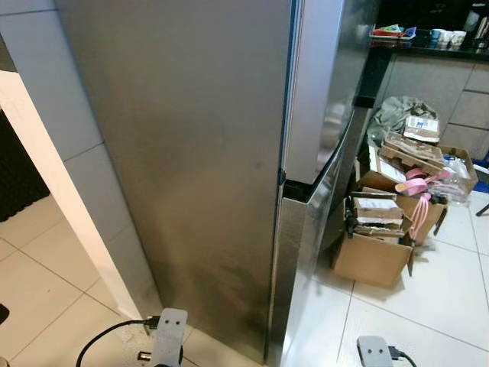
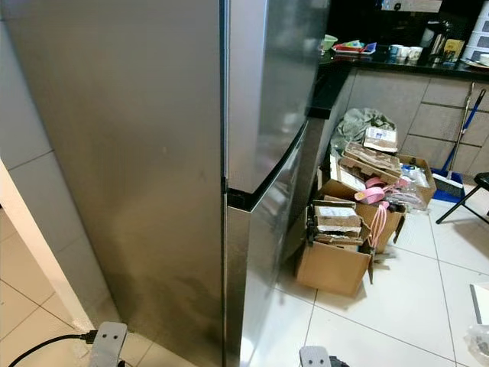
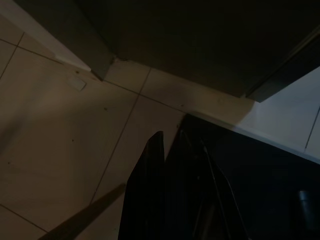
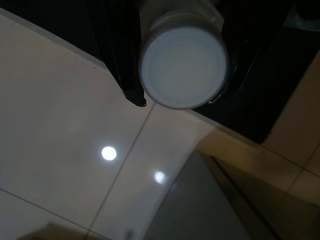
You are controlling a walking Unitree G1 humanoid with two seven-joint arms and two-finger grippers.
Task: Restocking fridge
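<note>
Right gripper (image 4: 175, 75) clamped on white-capped bottle (image 4: 182, 65), cap end-on toward tiled floor (image 4: 65, 125); left gripper (image 3: 172, 150) fingers together; steel fridge (image 1: 191, 153) shut, upper centre.

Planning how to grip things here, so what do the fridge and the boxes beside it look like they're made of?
Fridge: likely brushed stainless steel, grey with a dull streaky sheen and soft reflections. Boxes: brown corrugated cardboard, matte, with creased open flaps.

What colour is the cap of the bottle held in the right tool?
White cap; the right wrist view shows it best.
</note>
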